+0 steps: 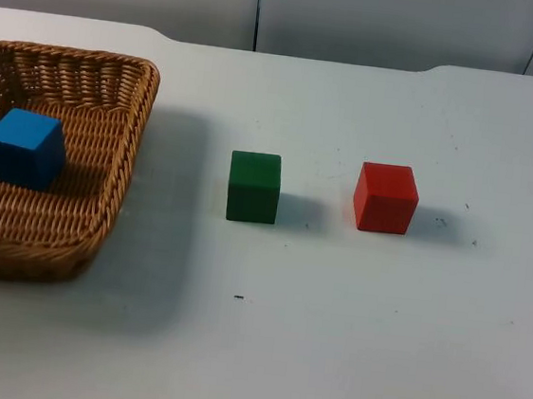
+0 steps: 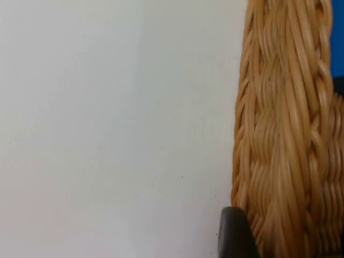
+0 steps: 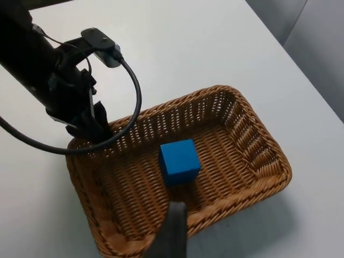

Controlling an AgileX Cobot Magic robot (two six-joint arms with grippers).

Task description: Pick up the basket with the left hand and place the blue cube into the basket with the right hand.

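The left gripper [image 3: 91, 126] was letting go of the basket [image 1: 118, 160] rim, jaws opening. The blue cube [image 1: 26, 148] sat inside. I cannot tell how the right gripper [image 3: 171, 231] jaws stood.

blue cube [image 1: 26, 148] resting upright inside woven wicker basket [image 1: 104, 202], basket on the table

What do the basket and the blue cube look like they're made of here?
Basket: woven wicker or rattan, tan with a slight sheen; braided strands show plainly on the rim where the left gripper is letting go of it. Blue cube: smooth, matte, uniform colour with crisp edges, probably painted wood or plastic; the look leaves that open. It sits inside the basket.
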